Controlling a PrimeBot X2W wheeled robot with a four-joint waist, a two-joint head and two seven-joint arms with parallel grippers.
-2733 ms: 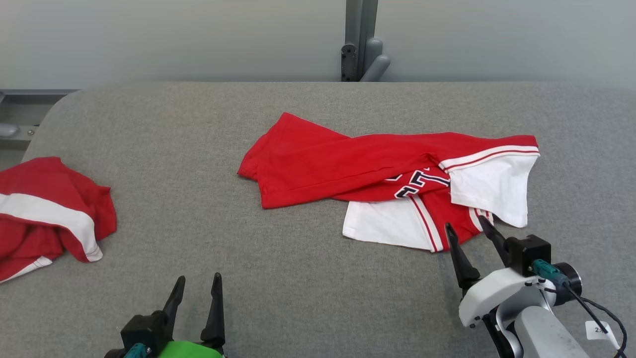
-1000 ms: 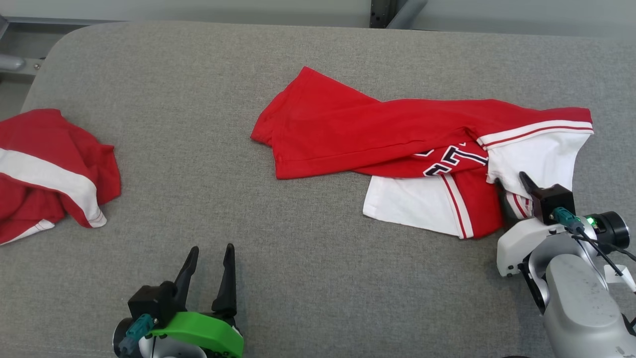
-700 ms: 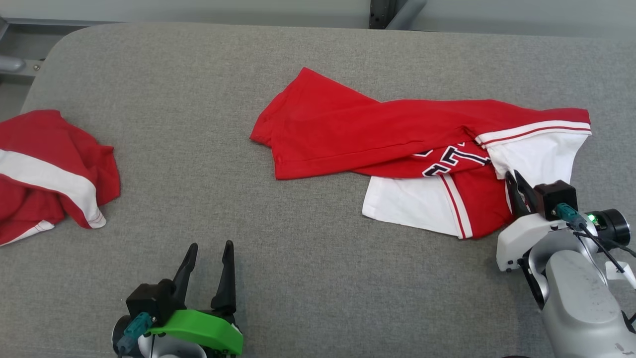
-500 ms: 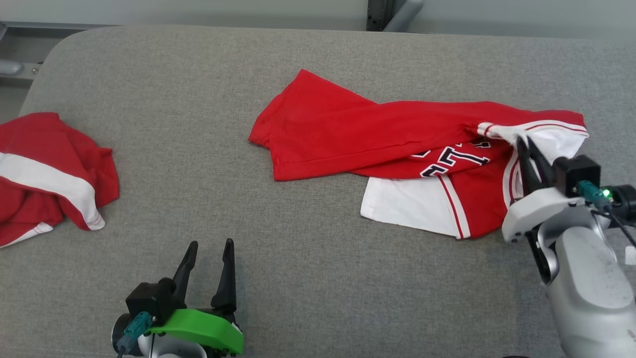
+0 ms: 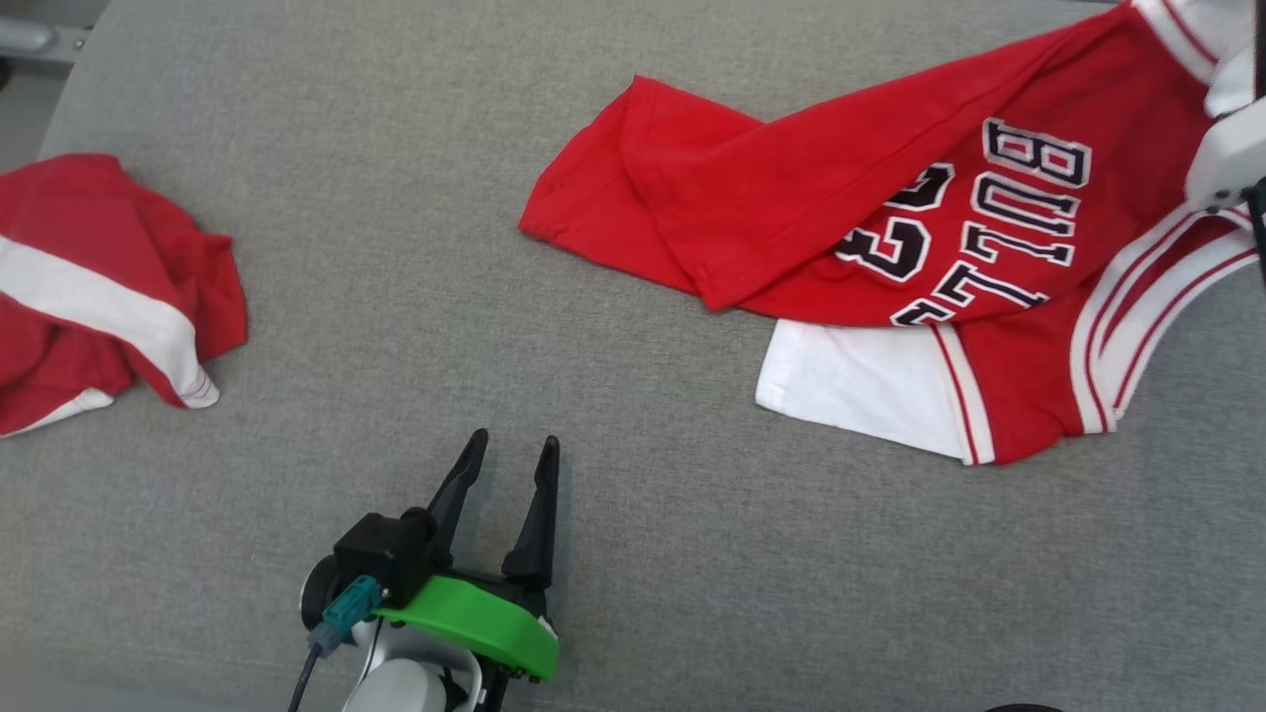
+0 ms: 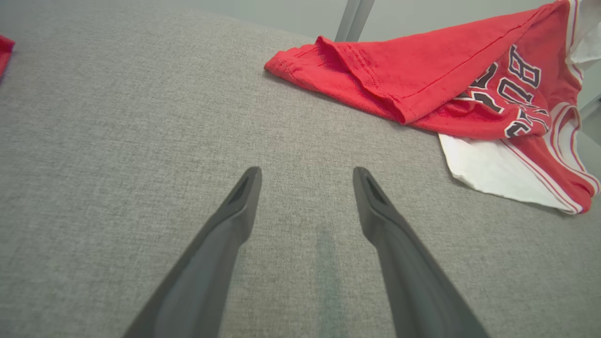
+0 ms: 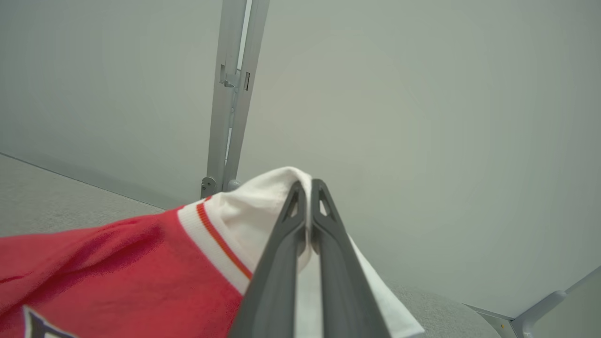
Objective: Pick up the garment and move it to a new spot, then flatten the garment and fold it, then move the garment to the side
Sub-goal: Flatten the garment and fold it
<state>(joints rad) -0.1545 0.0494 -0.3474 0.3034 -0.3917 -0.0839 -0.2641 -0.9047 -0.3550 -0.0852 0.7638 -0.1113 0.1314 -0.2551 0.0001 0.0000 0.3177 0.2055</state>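
The garment [image 5: 791,198] is a red jersey with white sleeves and black-and-white lettering, lying right of centre on the grey table [image 5: 396,297]. Its far right end is lifted off the surface toward the pale wrist of my right arm [image 5: 1226,163]. In the right wrist view my right gripper [image 7: 307,184] is shut on the garment's white sleeve [image 7: 253,206], with the red body [image 7: 117,263] hanging below to the left. My left gripper [image 5: 509,450] stands open over bare table near the front edge. From its wrist, the left gripper [image 6: 307,172] has the garment [image 6: 422,75] ahead and to the right, well apart.
A second red and white garment [image 5: 89,287] lies crumpled at the table's left edge. A grey metal post [image 7: 230,94] rises in front of the pale wall behind the table. Bare grey surface stretches between the two garments and along the front.
My right gripper shut on the white sleeve and lifted it up and back, pulling the jersey open so the lettering shows. The head camera tilted down. The left gripper stayed open.
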